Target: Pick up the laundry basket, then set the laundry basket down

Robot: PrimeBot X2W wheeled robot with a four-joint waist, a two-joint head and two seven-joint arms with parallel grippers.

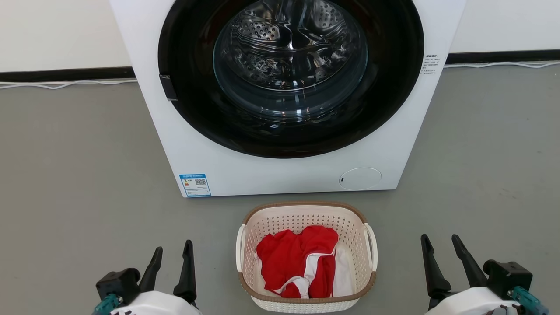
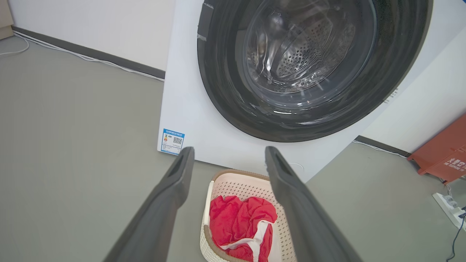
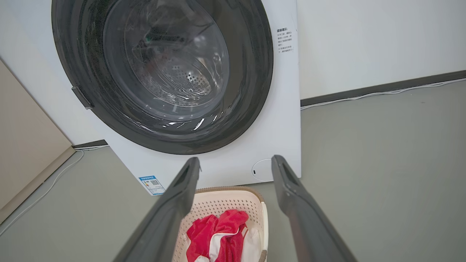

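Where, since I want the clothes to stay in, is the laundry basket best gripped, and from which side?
Probably by its two white side loops: left gripper on the left handle, right gripper on the right handle, each coming in from its own side. The laundry basket sits upright between both open grippers, handles facing outward, so a two-sided lift should keep it level.

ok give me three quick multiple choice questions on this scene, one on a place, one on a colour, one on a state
1. Where is the basket? A in front of the washer B in the drum C left of the washer
2. The cloth in it is mostly: A blue B red C green
3. The jaws of the left gripper and right gripper are: A open B shut on handles C shut on cloth

Answers: 1 A, it sits at the washer's front. 2 B, red with white trim. 3 A, jaws apart, holding nothing.
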